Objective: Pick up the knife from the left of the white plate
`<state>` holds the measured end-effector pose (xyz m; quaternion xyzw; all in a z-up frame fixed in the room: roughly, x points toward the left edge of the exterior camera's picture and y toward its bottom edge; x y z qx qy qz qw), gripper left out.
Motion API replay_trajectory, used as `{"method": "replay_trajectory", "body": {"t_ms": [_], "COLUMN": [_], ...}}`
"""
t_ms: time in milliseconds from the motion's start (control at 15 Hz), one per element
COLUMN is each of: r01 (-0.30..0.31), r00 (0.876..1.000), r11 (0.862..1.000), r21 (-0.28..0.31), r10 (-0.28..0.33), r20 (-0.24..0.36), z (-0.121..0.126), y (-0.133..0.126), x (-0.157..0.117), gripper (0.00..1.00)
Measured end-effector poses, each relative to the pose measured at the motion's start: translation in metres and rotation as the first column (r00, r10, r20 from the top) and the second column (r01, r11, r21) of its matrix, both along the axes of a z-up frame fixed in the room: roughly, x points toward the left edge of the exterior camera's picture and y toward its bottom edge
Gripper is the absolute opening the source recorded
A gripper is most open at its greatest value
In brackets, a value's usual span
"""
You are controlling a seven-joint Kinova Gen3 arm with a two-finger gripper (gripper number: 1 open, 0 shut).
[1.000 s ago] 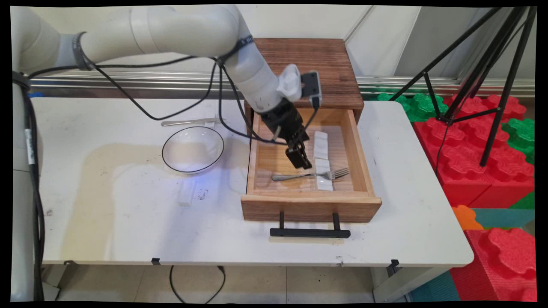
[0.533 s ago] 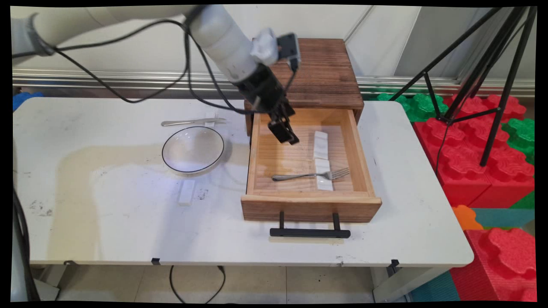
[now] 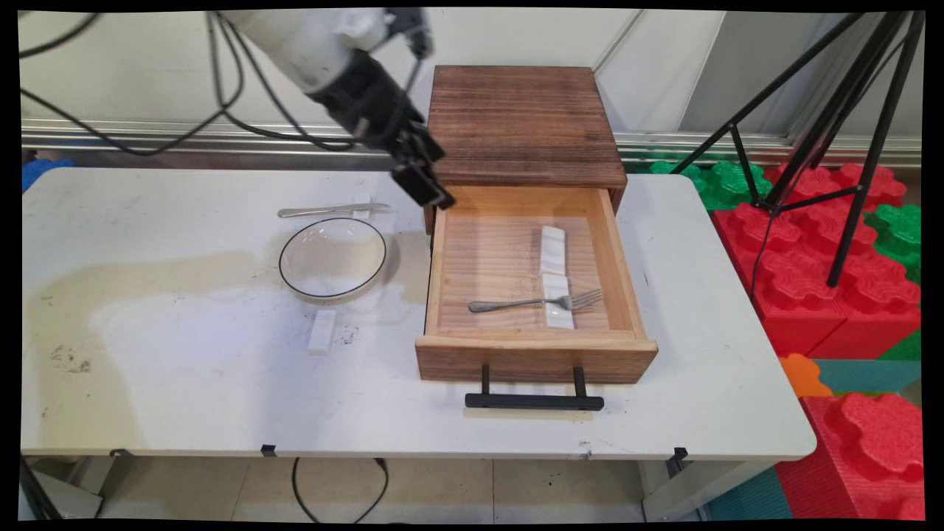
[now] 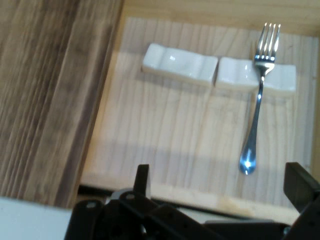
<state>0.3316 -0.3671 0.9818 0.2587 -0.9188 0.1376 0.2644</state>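
Note:
My black gripper (image 3: 429, 189) hangs above the back left corner of the open wooden drawer (image 3: 535, 359), empty. In the hand view the gripper (image 4: 220, 182) is open, its fingers (image 4: 143, 176) spread wide with nothing between them. Inside the drawer a silver fork (image 3: 537, 302) (image 4: 256, 100) lies with its neck across a white rest (image 3: 558, 310) (image 4: 255, 76). A second white rest (image 3: 552, 249) (image 4: 181, 63) lies just behind it. The drawer belongs to a dark wooden cabinet (image 3: 522, 122) at the table's back.
A white bowl with a dark rim (image 3: 332, 257) stands left of the drawer. Behind it a silver utensil (image 3: 324, 211) lies on a small white rest. Another white rest (image 3: 321, 331) lies in front of the bowl. The drawer's black handle (image 3: 534, 401) sticks out toward the near edge. A black tripod (image 3: 826, 133) stands at right.
The gripper has risen out of the drawer and moved back and left, from just above the fork to above the drawer's back left corner. The fork stays on its rest.

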Motion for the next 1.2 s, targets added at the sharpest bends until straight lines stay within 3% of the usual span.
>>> {"method": "replay_trajectory", "body": {"t_ms": [733,1200], "r01": [-0.161,-0.223], "r00": [0.986,0.972], "r11": [0.987,0.973], "r21": [0.032,0.051], "r10": [0.159,0.219], "r20": [0.041,0.083], "z": [0.021,0.021], "y": [0.083,0.111], "x": [0.093,0.129], "gripper": [1.0,1.0]}}
